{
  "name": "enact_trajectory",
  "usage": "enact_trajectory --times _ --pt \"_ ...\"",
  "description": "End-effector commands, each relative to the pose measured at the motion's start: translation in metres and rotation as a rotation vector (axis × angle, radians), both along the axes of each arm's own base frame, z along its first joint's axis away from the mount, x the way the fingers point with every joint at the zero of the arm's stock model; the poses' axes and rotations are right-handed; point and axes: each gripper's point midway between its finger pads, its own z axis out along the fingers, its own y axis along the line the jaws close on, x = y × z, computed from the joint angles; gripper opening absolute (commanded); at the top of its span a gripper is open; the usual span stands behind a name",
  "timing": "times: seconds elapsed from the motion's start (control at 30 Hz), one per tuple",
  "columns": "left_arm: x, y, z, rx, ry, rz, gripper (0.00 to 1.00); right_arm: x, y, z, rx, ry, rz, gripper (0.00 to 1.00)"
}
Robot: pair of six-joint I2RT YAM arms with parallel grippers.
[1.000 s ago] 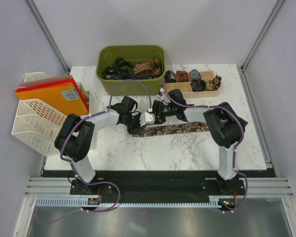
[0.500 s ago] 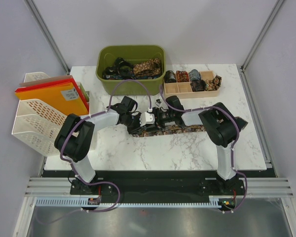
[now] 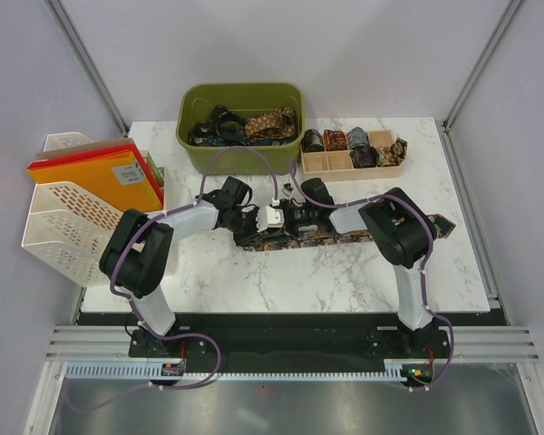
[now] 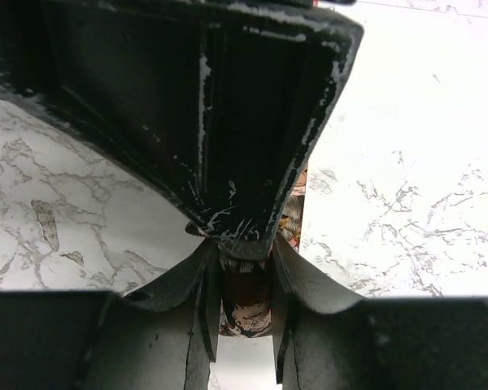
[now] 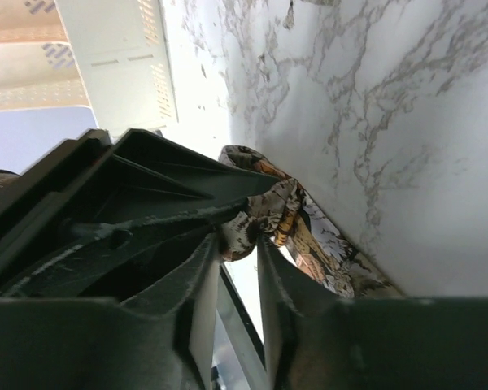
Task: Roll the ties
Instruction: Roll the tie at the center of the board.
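Item: paisley tie [image 3: 331,237], lying flat along the bench [image 3: 344,281], trailing rightward from both pincers. We are clamping its end in the left pincer [image 4: 246,280], apparently as anchor, and gripping that end in the right pincer [image 5: 238,244], likely to begin rolling.

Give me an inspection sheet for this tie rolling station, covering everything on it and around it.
Surface: marble table, no spills seen.
Job's things: paisley tie lying flat; loose ties in green bin; rolled ties in wooden tray.
Clutter: file rack holding orange folders, left edge.
Grippers: left end effector and right end effector both shut on the paisley tie.
Cables: purple cables loop along both arms.
Surroundings: grey walls, frame posts.
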Motion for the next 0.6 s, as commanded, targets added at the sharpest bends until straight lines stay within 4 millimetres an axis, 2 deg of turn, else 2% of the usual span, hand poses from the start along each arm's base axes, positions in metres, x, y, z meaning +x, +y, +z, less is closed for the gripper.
enact_trajectory --times 0.0,0.07,0.17,0.3,0.47,0.57 --pt "-0.019 0.022 -0.026 0.108 0.06 -0.011 0.33 -0.002 0.0 -0.008 -0.025 -0.023 0.025 0.21" --pt "-0.017 0.022 -0.024 0.105 0.053 -0.007 0.34 -0.002 -0.001 -0.009 -0.041 -0.032 0.03 0.1" --pt "-0.015 0.025 -0.023 0.107 0.05 0.003 0.37 -0.002 -0.007 -0.017 -0.081 -0.028 0.029 0.0" --pt "-0.012 0.025 -0.013 0.07 0.05 0.027 0.48 -0.001 -0.023 -0.034 -0.158 -0.015 0.012 0.0" --pt "-0.004 0.02 0.017 -0.009 0.008 0.063 0.63 -0.002 -0.03 -0.048 -0.218 -0.007 0.016 0.0" --pt "0.002 0.024 0.032 -0.028 -0.03 0.086 0.67 -0.002 -0.032 -0.055 -0.243 -0.001 0.017 0.0"
